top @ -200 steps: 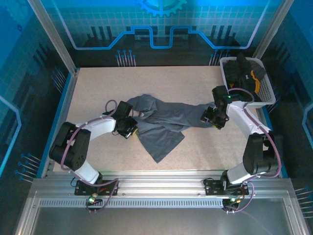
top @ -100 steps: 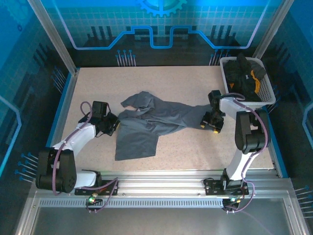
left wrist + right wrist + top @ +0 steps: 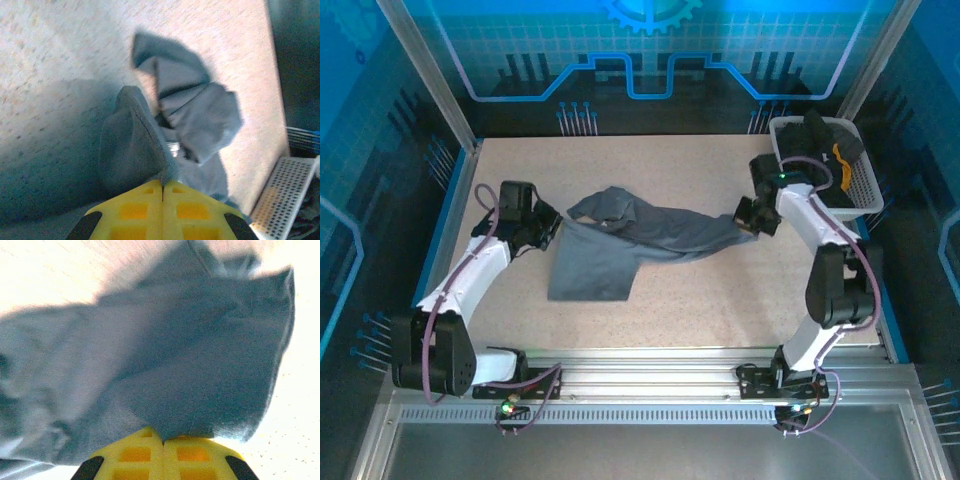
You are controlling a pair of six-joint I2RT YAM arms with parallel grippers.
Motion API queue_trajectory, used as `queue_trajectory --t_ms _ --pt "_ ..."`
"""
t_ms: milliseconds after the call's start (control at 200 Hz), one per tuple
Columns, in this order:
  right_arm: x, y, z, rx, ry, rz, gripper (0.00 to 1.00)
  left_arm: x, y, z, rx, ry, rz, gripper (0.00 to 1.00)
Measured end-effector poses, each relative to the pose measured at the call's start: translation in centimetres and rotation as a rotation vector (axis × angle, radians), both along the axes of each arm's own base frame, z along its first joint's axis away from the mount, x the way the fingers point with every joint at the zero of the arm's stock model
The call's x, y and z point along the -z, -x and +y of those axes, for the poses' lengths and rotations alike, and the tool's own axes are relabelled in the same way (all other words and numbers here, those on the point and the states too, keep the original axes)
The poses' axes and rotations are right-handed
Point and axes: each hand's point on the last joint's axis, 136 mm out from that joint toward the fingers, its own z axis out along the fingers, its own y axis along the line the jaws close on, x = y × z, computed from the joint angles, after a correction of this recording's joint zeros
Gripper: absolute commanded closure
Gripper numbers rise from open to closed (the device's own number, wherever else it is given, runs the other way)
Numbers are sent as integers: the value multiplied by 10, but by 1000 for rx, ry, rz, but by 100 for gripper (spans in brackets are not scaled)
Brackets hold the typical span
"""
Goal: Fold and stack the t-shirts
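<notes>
Your right end effector (image 3: 756, 216) has just pinched the right end of the grey shirt (image 3: 610, 255). Your left end effector (image 3: 542, 228) holds the left end and has pulled it out. The shirt lies on the bench (image 3: 720, 300), ready to spread flat.

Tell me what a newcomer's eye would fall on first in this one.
The slate-grey t-shirt lies crumpled and stretched across mid-table, pinched at either side by the shut left gripper and right gripper. Next comes the white mesh basket at the far right corner, holding black t-shirts, one with an orange patch.
</notes>
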Motion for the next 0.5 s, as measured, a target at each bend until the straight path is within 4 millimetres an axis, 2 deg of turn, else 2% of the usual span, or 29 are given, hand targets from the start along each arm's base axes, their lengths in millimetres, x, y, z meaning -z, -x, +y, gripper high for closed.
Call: queue_trajectory --t_ms 45,120,260,325,415,500 --pt "-24 -3 1 4 -9 -56 100 -10 -2 2 -10 -7 -25 100" --pt "-52 1 1 17 -24 -108 100 -19 -1 7 -28 -18 -44 100" --pt "-77 19 1 51 -54 -127 100 -17 8 21 -71 -36 -20 100" --pt "-86 18 2 64 -70 -135 100 -16 13 28 -91 -44 -10 100" --pt "-97 1 2 77 -84 -158 100 -13 20 37 -119 -52 7 100" --pt "-101 -40 -2 97 -90 -184 100 -13 22 44 -141 -60 14 100"
